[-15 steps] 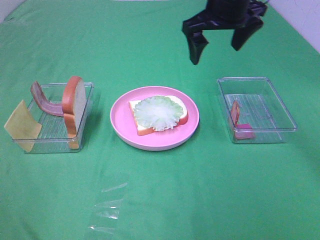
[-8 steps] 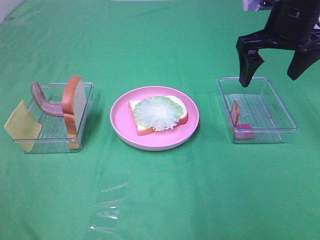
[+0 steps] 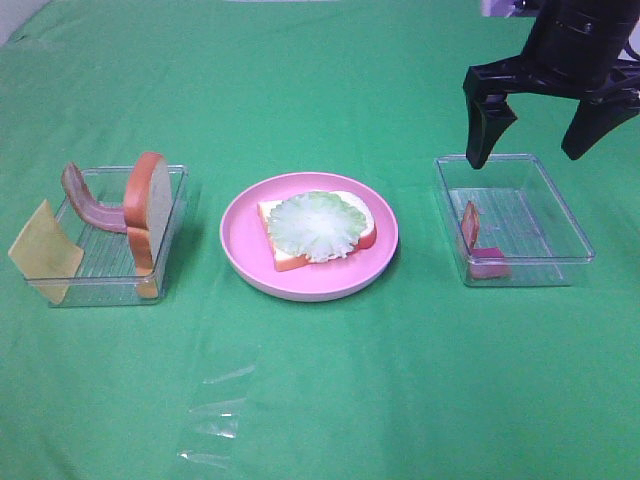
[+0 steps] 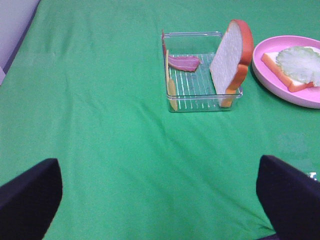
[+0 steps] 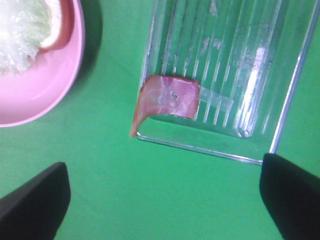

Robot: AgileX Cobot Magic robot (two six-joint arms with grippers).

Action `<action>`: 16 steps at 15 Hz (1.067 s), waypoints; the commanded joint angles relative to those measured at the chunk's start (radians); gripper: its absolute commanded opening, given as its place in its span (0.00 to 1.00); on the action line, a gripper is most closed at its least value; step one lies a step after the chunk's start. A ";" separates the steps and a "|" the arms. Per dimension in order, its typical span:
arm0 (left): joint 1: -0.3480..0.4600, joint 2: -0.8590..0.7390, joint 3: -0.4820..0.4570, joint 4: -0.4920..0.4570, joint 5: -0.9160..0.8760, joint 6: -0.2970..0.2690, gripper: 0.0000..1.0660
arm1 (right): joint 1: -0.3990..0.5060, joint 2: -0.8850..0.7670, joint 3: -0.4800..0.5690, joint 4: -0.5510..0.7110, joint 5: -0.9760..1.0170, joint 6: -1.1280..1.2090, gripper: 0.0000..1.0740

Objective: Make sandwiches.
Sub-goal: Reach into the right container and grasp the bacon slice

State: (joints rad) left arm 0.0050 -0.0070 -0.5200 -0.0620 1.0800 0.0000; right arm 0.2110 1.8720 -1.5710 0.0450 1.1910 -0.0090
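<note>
Green cloth [image 3: 320, 400] covers the table under me. The pink plate [image 3: 240, 250] sits mid-table, carrying the sandwich [image 3: 318, 228]: one bread slice topped with lettuce. My right gripper [image 3: 525, 150] hangs wide open and empty over the right tray [image 3: 560, 215], whose clear wall props up a bacon piece [image 3: 478, 245] on the plate's side. My left gripper [image 4: 160, 200], equally wide and empty, is well apart from the left tray [image 3: 175, 175], crowded by an upright bread slice [image 3: 148, 205], a bacon strip [image 3: 85, 200] and a cheese square [image 3: 42, 250].
</note>
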 commanded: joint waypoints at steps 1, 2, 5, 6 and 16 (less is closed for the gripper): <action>0.001 0.000 0.002 -0.008 -0.004 0.000 0.92 | -0.001 -0.006 0.009 0.038 -0.035 0.009 0.92; 0.001 0.000 0.002 -0.008 -0.004 0.000 0.92 | -0.001 -0.006 0.009 0.047 -0.050 0.009 0.92; 0.001 0.000 0.002 -0.008 -0.004 0.000 0.92 | -0.001 0.016 0.009 0.047 -0.075 0.017 0.92; 0.001 0.000 0.002 -0.008 -0.004 0.000 0.92 | -0.001 0.038 0.009 0.049 -0.069 0.017 0.92; 0.001 0.000 0.002 -0.008 -0.004 0.000 0.92 | -0.001 0.242 0.009 0.051 -0.116 0.017 0.92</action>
State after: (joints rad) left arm 0.0050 -0.0070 -0.5200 -0.0620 1.0800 0.0000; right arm 0.2110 2.1100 -1.5710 0.0930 1.0830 0.0080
